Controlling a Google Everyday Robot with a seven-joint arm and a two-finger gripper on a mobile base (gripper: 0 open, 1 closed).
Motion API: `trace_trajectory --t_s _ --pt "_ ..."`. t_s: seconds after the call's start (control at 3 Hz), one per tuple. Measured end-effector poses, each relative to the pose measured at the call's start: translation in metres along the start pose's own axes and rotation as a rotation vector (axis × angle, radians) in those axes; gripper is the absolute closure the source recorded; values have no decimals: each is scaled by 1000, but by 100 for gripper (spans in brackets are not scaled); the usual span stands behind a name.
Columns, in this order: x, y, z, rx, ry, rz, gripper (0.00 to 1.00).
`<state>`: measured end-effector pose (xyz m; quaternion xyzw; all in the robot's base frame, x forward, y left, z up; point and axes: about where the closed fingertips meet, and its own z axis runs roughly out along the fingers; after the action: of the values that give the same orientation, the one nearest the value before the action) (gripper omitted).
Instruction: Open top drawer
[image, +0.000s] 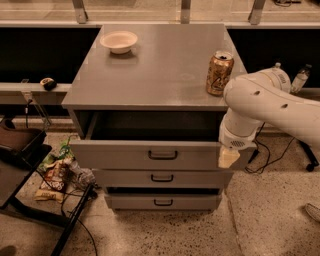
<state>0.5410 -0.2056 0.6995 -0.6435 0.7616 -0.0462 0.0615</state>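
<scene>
The grey counter (155, 65) fills the middle of the camera view, with 3 drawers stacked under its front edge. The top drawer (120, 155) stands partly open: its front sits forward of the counter's front edge and leaves a wide dark gap behind it. The inside is in deep shadow, so nothing in it can be made out. Its black handle (162, 155) is centred on the front and nothing touches it.

The gripper (228, 157) hangs below the counter's front right corner, against the right end of the top drawer's front. Only a pale tip shows beneath the wrist, and it covers that end of the front. Whether the gripper is open or closed, or has hold of the drawer's edge, I cannot tell. The white arm (272, 102) rises from it beside the counter's right edge and is cut off at the frame's right side.

A can (219, 73) stands upright near the right edge, towards the front right corner, just beside the arm. A bowl (118, 41) sits near the back left corner.

The middle drawer (125, 178) looks shut. A dark strip shows above the bottom drawer (130, 201). Snack bags (52, 175) lie on the floor off the front left corner, blurred.
</scene>
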Motion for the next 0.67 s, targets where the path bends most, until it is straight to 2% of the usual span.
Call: trace_trajectory --t_s 0.67 --pt "0 0 0 0 0 0 0"
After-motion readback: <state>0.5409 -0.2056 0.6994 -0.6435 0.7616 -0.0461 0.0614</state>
